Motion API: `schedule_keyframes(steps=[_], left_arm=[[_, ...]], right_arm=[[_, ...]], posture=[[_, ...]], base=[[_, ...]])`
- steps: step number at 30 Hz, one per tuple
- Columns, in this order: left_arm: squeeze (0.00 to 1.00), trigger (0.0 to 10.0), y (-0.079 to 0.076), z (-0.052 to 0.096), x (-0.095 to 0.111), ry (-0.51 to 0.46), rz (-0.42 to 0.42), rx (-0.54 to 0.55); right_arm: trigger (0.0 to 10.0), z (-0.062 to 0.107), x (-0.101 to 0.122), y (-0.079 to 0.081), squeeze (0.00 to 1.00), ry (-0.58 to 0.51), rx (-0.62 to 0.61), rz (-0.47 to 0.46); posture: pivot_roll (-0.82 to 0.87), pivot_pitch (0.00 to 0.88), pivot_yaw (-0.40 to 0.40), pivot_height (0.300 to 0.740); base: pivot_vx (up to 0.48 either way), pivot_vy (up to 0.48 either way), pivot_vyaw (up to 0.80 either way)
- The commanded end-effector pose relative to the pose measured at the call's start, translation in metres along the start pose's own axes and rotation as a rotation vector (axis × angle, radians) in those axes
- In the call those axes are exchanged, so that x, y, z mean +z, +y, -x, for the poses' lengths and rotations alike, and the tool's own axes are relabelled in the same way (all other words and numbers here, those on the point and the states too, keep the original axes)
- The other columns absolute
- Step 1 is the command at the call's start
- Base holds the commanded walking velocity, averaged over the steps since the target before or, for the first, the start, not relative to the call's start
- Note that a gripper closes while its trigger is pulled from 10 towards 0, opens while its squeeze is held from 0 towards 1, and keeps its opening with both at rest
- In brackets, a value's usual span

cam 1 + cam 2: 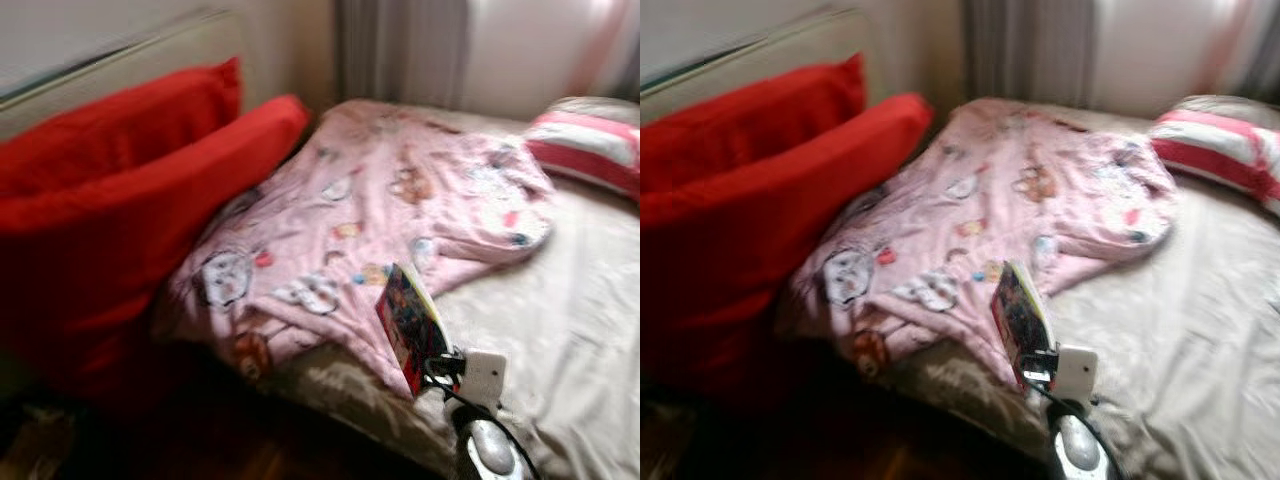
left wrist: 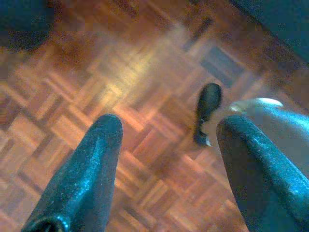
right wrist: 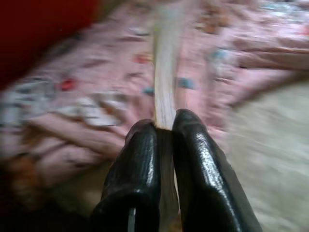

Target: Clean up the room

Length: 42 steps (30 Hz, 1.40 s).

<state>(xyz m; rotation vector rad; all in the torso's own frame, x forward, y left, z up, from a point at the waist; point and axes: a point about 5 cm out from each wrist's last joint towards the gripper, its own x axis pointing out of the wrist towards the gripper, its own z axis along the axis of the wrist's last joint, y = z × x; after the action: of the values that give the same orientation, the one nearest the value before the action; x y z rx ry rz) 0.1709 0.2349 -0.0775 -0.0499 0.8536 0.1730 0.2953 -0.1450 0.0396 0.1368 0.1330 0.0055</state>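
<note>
From where I stand, the robot's right end effector (image 1: pixel 432 366) is raised over the near edge of the bed (image 1: pixel 580 330), its two black fingers (image 3: pixel 145 164) pressed together on the lower edge of a thin book (image 1: pixel 410 325) with a bright, busy cover. The book stands on edge and tilted above the hem of a pink patterned blanket (image 1: pixel 370 220) that lies crumpled across the mattress; in the right wrist view its pale page edge runs straight out from between the fingers. It looks light and fairly stiff for its size, but so slim that I judge it could bow or swing if the arm moves sharply, and the glossy cover may slide in a pinch this narrow, so a hold close to the spine or deeper across the cover would seem safer than one at the very margin. The blanket, by contrast, is soft and limp and would need gathering rather than pinching. Two big red cushions (image 1: pixel 110 220) lean against the wall by the head of the bed, and a pink and white striped pillow (image 1: pixel 590 145) sits at the far corner. The left end effector (image 2: pixel 166 169) hangs over the parquet floor (image 2: pixel 120 82) with its fingers spread wide and nothing between them.
</note>
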Motion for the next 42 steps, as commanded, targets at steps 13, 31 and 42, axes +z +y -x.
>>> schedule_keyframes(steps=[13,31,42], left_arm=[[0.00,10.0,0.004,0.004,-0.012,0.049,-0.002,0.010],[0.00,10.0,0.003,0.004,-0.015,0.056,0.031,0.013],[0.00,10.0,-0.029,0.001,-0.020,0.077,0.032,-0.019]], right_arm=[[10.0,0.000,-0.006,-0.006,0.00,0.050,0.106,0.095],[10.0,-0.012,0.008,-0.016,0.00,0.033,0.136,0.131],[10.0,-0.014,0.008,-0.012,0.00,0.031,0.164,0.138]], posture=[[0.02,0.141,0.038,0.740],[0.01,0.105,-0.014,0.740],[0.02,0.101,-0.015,0.740]], base=[[0.000,0.000,0.80],[0.000,0.000,0.80],[0.000,0.000,0.80]])
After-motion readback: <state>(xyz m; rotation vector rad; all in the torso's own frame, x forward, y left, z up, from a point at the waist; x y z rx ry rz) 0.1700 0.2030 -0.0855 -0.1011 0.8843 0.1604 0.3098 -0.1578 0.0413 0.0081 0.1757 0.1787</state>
